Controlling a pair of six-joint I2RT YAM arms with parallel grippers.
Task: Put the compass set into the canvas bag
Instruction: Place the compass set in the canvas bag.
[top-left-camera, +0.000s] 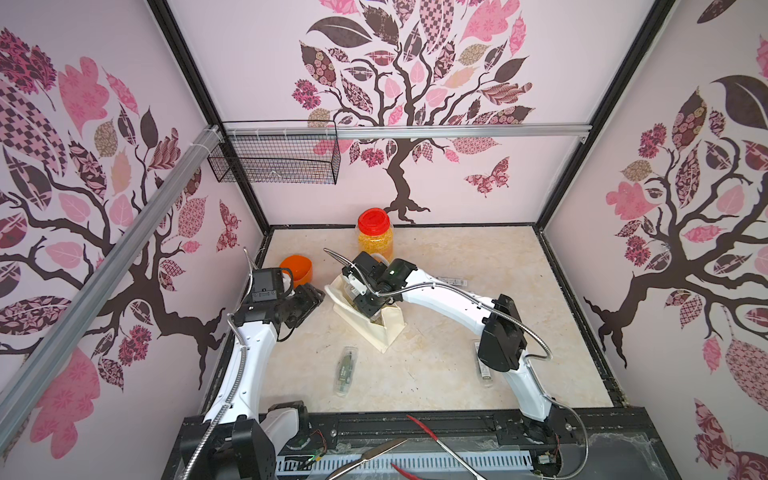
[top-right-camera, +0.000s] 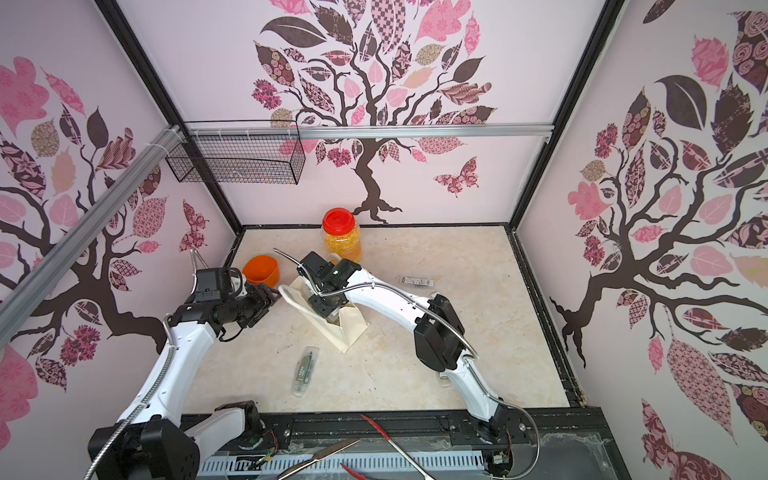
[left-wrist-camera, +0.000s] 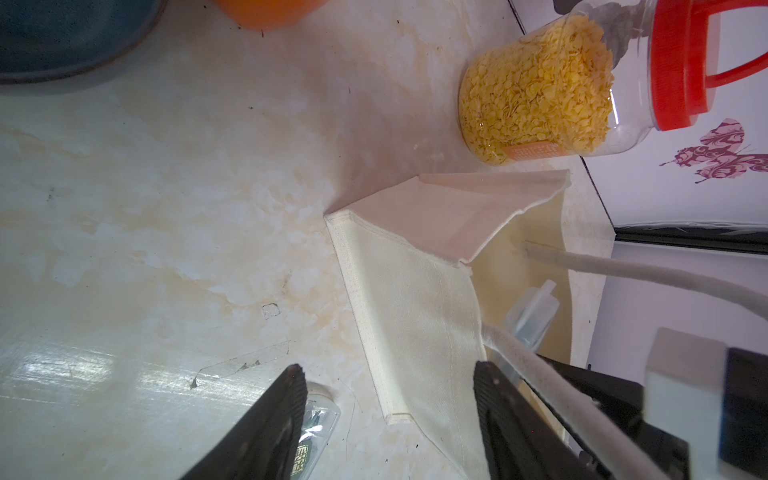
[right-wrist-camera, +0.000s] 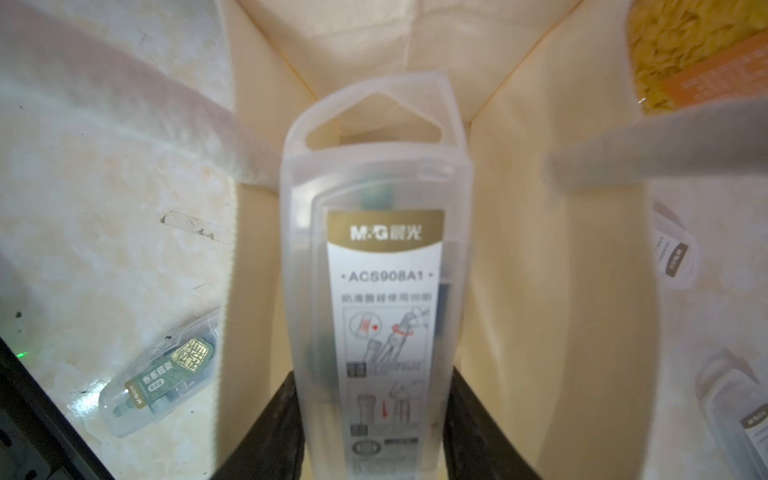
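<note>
The label on the compass set (right-wrist-camera: 376, 266) reads "M&G" and "ACS908A1".

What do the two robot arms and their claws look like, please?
Both arms have white rounded shells with black joint blocks: left arm, right arm. A silver ribbed cable runs along each. A small green light glows near the right wrist. The left claw and right claw each have two flat black fingers.

On the cream marbled tabletop (top-left-camera: 436, 374), a clear plastic jar of yellow flakes with a red lid (top-left-camera: 375, 235) stands at 12 o'clock and an orange plastic cup (top-left-camera: 297, 269) at 10 o'clock. A black wire basket (top-left-camera: 276, 160) hangs on the wall rail towards 11 o'clock. A red-handled metal tool (top-left-camera: 422, 428) lies on the front frame at 6 o'clock.
</note>
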